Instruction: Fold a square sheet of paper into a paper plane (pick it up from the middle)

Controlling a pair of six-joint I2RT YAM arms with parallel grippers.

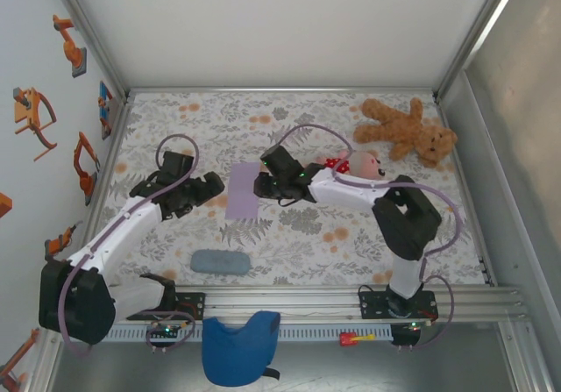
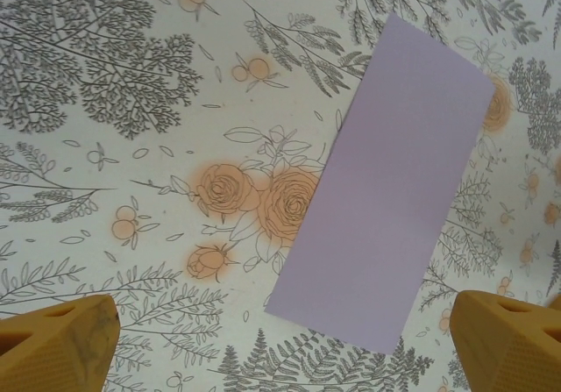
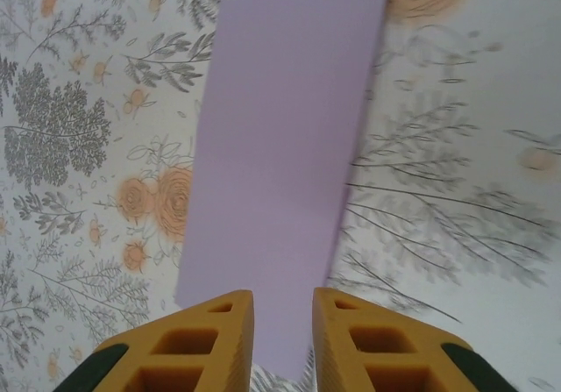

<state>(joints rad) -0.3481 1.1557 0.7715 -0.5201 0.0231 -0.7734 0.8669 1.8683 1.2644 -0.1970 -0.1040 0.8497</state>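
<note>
Blue cloth piece lies at the near edge, in front of the rail, with a small red item to its right; farther in, a grey-blue oblong pad rests on the floral surface; beyond that, mid-surface, the lavender sheet of paper lies as a long narrow rectangle between both arms; the left end effector stands wide, yellow fingers far apart, holding nothing; the right end effector is narrow, a slim gap over the paper's end, gripping nothing; far right, a pale plush toy with a red bow and a brown teddy bear.
</note>
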